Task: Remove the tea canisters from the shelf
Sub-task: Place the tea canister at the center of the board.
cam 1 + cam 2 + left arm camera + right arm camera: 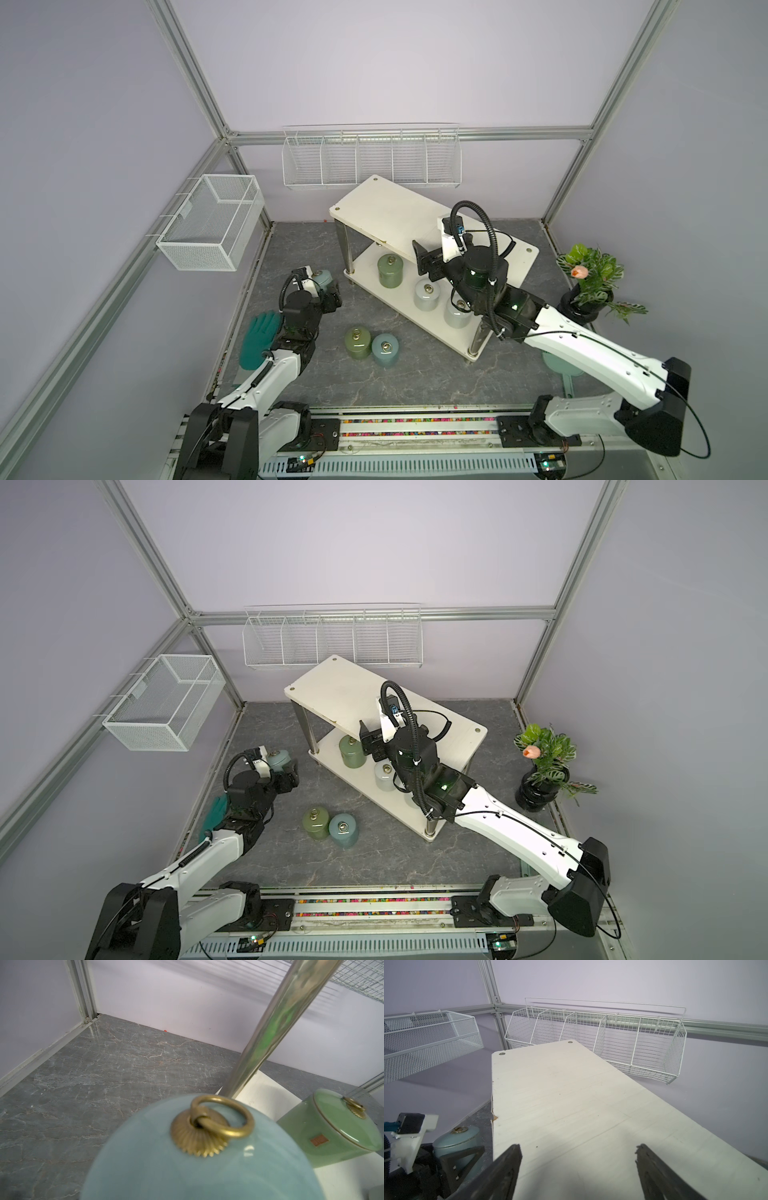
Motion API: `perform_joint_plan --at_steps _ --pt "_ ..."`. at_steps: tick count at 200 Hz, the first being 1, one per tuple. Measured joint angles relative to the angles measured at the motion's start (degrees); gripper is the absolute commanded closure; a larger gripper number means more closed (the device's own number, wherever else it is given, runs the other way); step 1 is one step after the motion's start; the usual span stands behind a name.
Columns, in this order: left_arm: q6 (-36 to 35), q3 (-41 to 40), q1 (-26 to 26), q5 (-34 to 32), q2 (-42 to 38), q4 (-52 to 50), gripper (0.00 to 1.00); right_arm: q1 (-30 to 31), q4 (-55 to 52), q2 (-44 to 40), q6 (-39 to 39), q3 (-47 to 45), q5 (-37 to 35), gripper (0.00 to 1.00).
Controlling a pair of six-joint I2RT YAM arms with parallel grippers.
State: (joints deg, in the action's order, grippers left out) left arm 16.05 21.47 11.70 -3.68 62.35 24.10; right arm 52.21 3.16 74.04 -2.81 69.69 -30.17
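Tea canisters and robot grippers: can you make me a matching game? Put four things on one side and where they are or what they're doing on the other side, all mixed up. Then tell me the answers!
Things
1. left gripper
2. right gripper
3. pale grey-white canister
4. black vase with the plant

Places and states
A. standing on the lower tier of the shelf
B. open, holding nothing, by the shelf's top board
C. standing on the grey table, off the shelf
D. shut on a light blue canister

Right pairs: 1-D, 2-B, 3-A, 4-C
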Motion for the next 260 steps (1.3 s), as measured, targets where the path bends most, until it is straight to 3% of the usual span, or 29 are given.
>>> perform_joint_plan --at_steps 46,170,260 --pt "0.39 -1.68 6.80 -3.72 1.05 0.92 0.24 0.00 0.85 -1.68 0.20 -1.70 0.33 0.11" --pt "3.50 -6.19 12.55 -17.92 5.22 6.84 0.24 0.02 0.42 -3.19 0.28 -2.69 0.52 0.11" --pt "3.21 -5.31 22.25 -30.21 17.38 15.91 0.23 0.00 0.33 -3.04 1.55 -2.56 1.14 0.11"
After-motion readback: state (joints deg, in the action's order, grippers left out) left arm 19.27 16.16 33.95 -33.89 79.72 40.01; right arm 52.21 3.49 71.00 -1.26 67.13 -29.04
